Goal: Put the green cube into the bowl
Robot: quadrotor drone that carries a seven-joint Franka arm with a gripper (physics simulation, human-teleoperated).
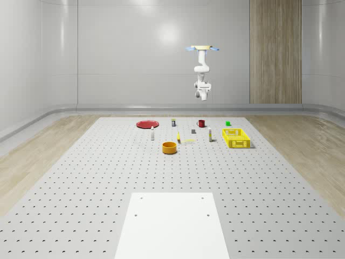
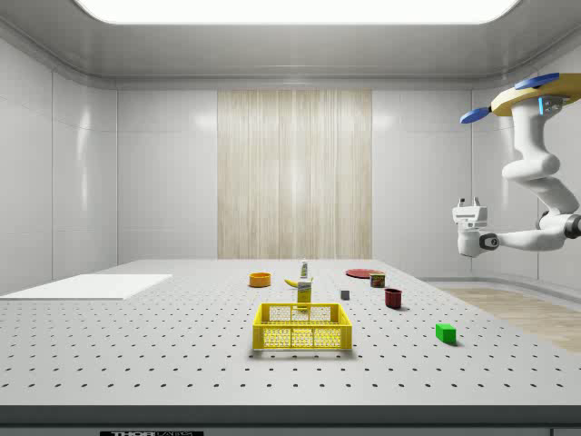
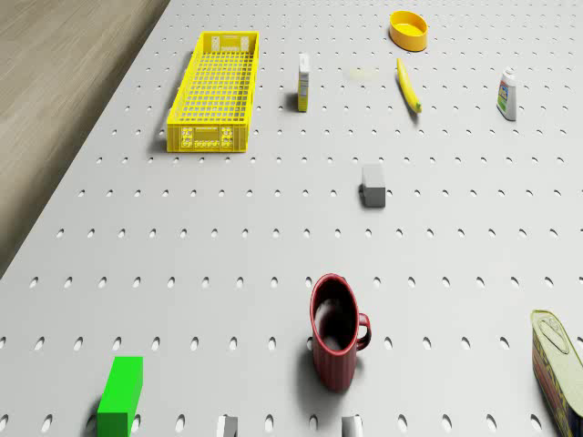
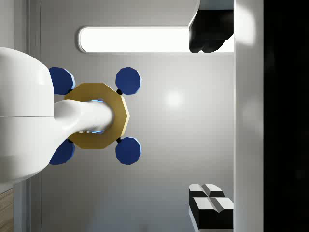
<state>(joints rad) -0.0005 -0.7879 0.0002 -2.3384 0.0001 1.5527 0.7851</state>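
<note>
Side view: green cube (image 2: 445, 332) lies alone near the table's right edge, robot aloft.
Bare pegboard surrounds the cube (the red mug (image 2: 393, 298) and yellow crate (image 2: 301, 327) are its nearest neighbours); the orange bowl (image 2: 260, 280) is well apart. The drone (image 2: 531, 95) hovers high above, gripper (image 2: 470, 205) upturned well over the cube, fingers' state unreadable.
</note>
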